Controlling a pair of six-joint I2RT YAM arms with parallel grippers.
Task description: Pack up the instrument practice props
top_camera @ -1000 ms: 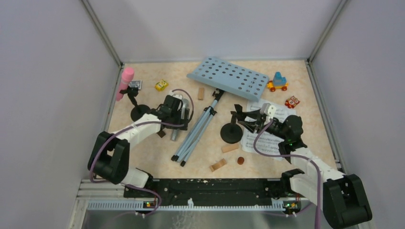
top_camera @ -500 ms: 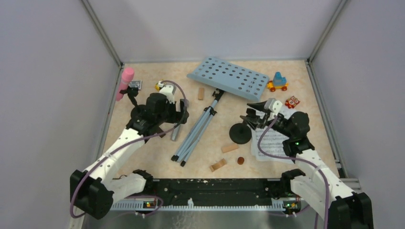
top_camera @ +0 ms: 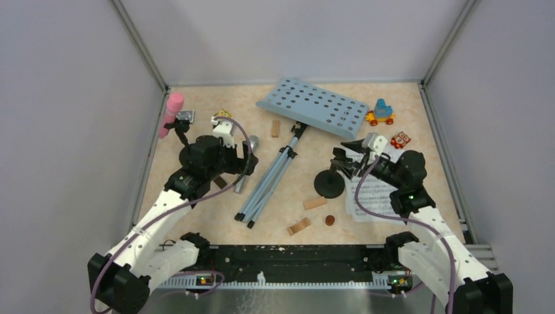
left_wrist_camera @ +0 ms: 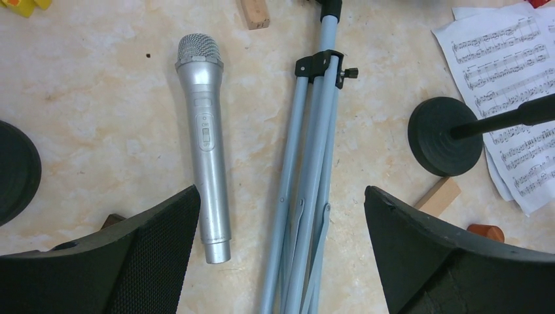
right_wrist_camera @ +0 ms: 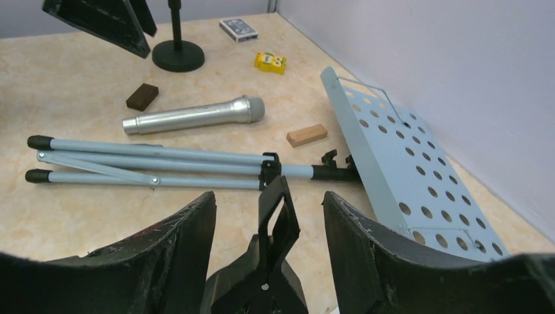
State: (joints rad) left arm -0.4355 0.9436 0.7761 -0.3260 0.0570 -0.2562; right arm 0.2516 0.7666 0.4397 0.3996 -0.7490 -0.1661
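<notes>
- Left gripper (left_wrist_camera: 280, 196): jaws spread wide, hovering over the desk (top_camera: 209, 216), gripping nothing.
- Right beneath, the silver microphone (left_wrist_camera: 206, 137) lies flat, just beside the folded tripod legs (left_wrist_camera: 307, 190).
- Right gripper (right_wrist_camera: 268, 196): jaws parted either side of the black mic holder (right_wrist_camera: 278, 226), with gaps on both sides of its clip.
- That holder's round base stands just beside the sheet music (top_camera: 376, 196).
- Further back, the pale blue music rack (top_camera: 314, 106) lies tilted at the head of the legs.
- The pink microphone (top_camera: 171, 111) is far left, by the wall.
</notes>
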